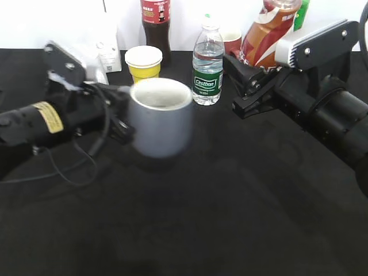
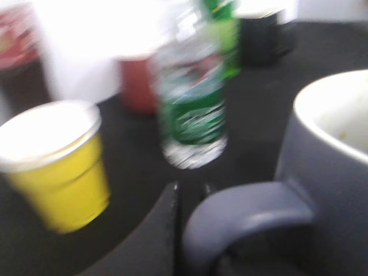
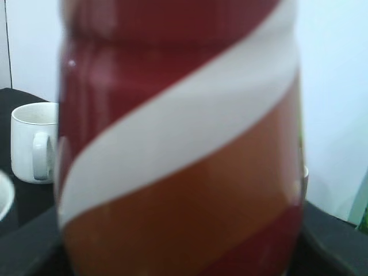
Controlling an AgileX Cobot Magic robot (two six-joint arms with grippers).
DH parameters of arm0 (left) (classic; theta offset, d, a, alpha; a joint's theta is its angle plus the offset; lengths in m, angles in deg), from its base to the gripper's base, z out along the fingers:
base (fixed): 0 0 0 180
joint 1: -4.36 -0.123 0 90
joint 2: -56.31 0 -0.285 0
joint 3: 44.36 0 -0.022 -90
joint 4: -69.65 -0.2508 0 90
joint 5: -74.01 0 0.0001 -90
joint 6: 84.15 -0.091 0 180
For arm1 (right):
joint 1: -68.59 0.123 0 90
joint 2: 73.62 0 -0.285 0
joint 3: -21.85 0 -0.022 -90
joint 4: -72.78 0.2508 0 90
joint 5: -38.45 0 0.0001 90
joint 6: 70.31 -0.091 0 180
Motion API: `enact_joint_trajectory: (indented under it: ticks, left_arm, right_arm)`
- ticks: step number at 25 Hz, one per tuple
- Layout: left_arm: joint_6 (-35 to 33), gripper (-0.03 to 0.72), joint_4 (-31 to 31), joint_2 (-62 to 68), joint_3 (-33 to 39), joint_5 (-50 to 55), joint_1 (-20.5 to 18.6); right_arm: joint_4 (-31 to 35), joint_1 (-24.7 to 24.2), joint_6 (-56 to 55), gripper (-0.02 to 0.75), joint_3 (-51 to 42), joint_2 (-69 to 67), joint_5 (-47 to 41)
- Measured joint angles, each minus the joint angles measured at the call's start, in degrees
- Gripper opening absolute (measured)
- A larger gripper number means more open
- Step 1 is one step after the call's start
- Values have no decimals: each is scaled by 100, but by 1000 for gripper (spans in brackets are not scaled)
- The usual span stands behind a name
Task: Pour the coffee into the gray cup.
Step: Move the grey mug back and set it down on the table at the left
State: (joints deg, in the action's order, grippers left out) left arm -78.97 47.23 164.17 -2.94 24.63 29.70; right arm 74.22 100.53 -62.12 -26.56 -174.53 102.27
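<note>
My left gripper point(image 1: 122, 118) is shut on the loop handle point(image 2: 241, 215) of the gray cup point(image 1: 162, 118) and holds it upright above the black table at centre left. The cup's pale inside point(image 2: 339, 112) shows in the left wrist view. My right gripper point(image 1: 247, 80) is shut on the coffee bottle point(image 1: 267, 31), brown and red with a white band, held tilted at the back right. The bottle's body point(image 3: 178, 149) fills the right wrist view. The bottle's top is cut off by the frame edge.
At the back stand a yellow paper cup point(image 1: 144, 62), a dark cola bottle point(image 1: 156, 26), a water bottle with green label point(image 1: 207, 63), a red cup point(image 1: 232, 40) and a white box point(image 1: 108, 54). A white mug point(image 3: 33, 141) and a black mug point(image 2: 261, 34) stand further off.
</note>
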Motion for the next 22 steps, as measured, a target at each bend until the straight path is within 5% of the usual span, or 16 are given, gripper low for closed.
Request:
enact_joint_trajectory:
  ticks: [17, 22]
  left_arm:
    - [0, 66, 411, -936, 580, -122, -3145]
    - [-959, 66, 967, -693, 256, -255, -3562]
  right_arm:
    - [298, 0, -5, 529, 0, -216, -6]
    - [298, 0, -5, 529, 0, -216, -6]
